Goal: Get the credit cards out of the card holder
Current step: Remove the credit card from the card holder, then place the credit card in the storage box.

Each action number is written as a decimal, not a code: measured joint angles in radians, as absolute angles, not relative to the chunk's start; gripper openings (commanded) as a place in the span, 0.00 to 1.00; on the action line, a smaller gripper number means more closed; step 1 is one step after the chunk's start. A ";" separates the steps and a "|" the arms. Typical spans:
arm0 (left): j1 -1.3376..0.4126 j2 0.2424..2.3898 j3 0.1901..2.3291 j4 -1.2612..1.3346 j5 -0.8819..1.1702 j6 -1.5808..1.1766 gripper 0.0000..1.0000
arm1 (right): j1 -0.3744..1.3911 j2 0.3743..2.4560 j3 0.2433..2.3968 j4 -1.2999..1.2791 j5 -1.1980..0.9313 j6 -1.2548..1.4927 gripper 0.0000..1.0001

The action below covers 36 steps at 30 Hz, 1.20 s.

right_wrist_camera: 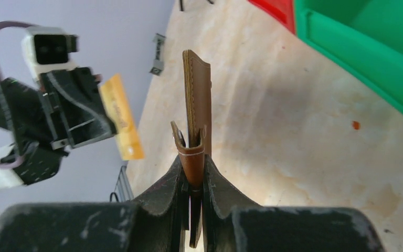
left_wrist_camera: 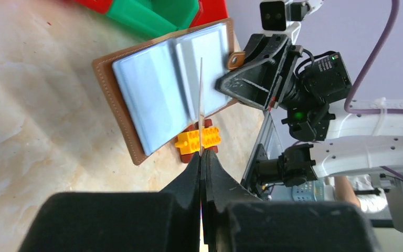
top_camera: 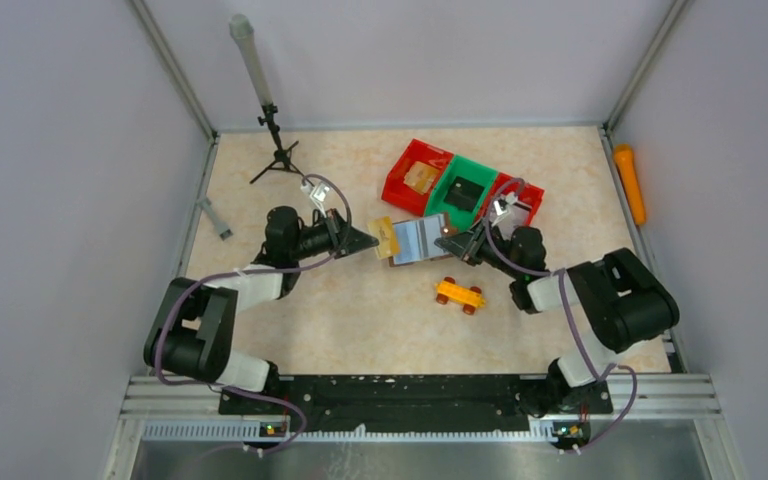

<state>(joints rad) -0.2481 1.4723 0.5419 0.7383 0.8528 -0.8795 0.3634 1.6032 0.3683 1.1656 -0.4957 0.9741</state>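
Note:
The brown card holder point(top_camera: 420, 240) is held open above mid-table, its greyish-blue pockets facing up point(left_wrist_camera: 157, 100). My right gripper point(top_camera: 465, 245) is shut on its right edge and strap; the right wrist view shows the holder edge-on point(right_wrist_camera: 197, 100) between my jaws point(right_wrist_camera: 191, 165). My left gripper point(top_camera: 362, 238) is shut on a yellowish credit card point(top_camera: 384, 238) and holds it just off the holder's left edge. In the left wrist view this card shows as a thin edge-on line point(left_wrist_camera: 201, 100) above my gripper point(left_wrist_camera: 202, 156). The right wrist view shows it point(right_wrist_camera: 120, 118) apart from the holder. Other cards are in the bins.
An orange toy car point(top_camera: 459, 294) sits in front of the holder. Red point(top_camera: 415, 175), green point(top_camera: 460, 190) and red point(top_camera: 522, 198) bins stand behind it. A small tripod point(top_camera: 276, 150) stands at the back left, a grey piece point(top_camera: 215, 218) at the left edge, and an orange cylinder point(top_camera: 628, 185) at the right wall.

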 measured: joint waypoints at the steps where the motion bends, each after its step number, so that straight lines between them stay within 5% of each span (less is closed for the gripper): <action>1: -0.248 1.460 0.542 0.719 0.843 -0.867 0.00 | 0.363 1.604 0.380 1.121 -0.490 0.961 0.00; 16: -0.248 1.381 0.611 0.414 0.678 -0.713 0.00 | 0.405 1.802 0.498 0.908 -0.517 0.927 0.00; 36: -0.408 1.862 1.576 -0.340 0.277 -0.297 0.00 | 0.456 1.698 0.526 0.726 -0.395 0.781 0.00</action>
